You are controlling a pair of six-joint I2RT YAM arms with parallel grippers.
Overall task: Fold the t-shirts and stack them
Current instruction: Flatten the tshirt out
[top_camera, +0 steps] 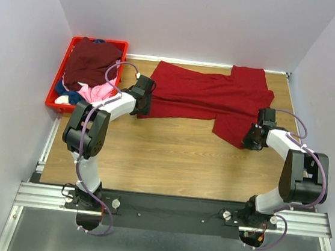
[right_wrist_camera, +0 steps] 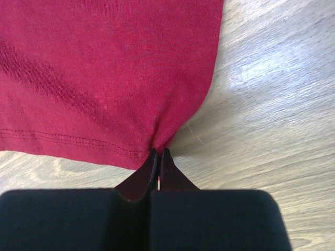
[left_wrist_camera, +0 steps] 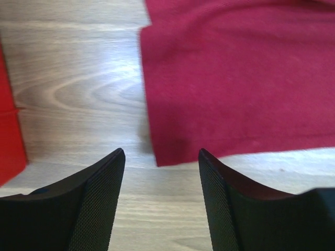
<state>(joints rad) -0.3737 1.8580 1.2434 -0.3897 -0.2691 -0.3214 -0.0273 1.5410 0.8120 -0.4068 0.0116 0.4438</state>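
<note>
A bright red t-shirt (top_camera: 210,97) lies spread and partly folded across the far half of the table. My right gripper (top_camera: 251,141) is shut on the shirt's near right hem corner (right_wrist_camera: 159,144), pinching the cloth at the fingertips. My left gripper (top_camera: 140,107) is open and empty, just short of the shirt's near left corner (left_wrist_camera: 165,157), which lies between and beyond the fingertips. A dark maroon t-shirt (top_camera: 90,59), a pink one (top_camera: 99,90) and a blue one (top_camera: 61,89) lie heaped in the crate.
A rigid red plastic crate (top_camera: 123,51) stands at the far left of the table; its wall shows at the left edge of the left wrist view (left_wrist_camera: 10,136). Bare wood (top_camera: 170,156) lies between the shirt and the arm bases. White walls close in the back and sides.
</note>
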